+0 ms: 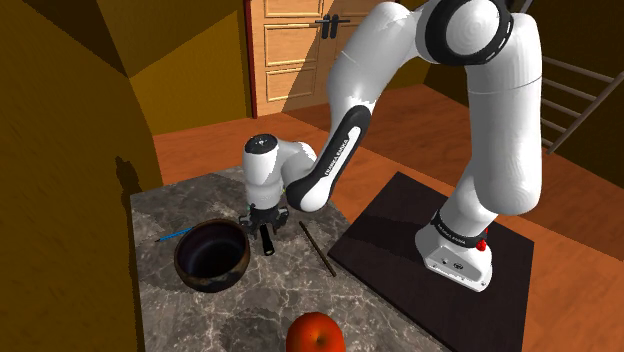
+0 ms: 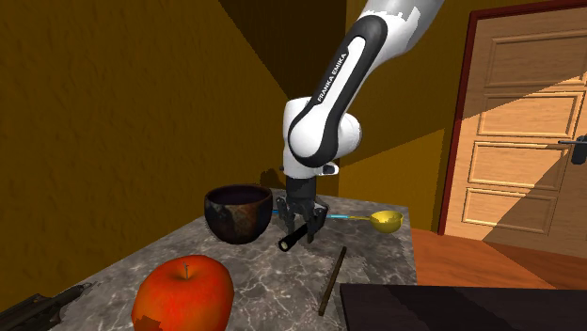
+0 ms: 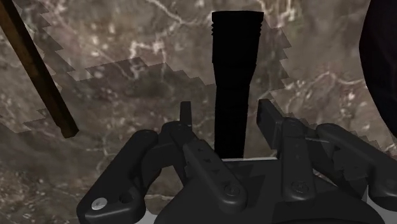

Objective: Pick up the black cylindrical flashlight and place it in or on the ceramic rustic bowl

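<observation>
Two fingers [image 3: 270, 121] of my pincer [image 3: 225, 111] spread apart, straddling the black flashlight [image 3: 233, 70] without touching, I see it lying on the marble bench [image 1: 200, 320], near the dark bowl [image 1: 195, 275].

Dim, warm-toned renders; a bright slanting light patch falls on the panelled door [image 2: 527, 141], while jagged, blocky shadows cross the table [image 3: 127, 38].

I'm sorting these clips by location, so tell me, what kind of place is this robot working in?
Most likely a room inside a house. There is a panelled wooden door in the back wall, a reddish-brown floor, and what looks like a stair railing at the shoulder view's right.
</observation>
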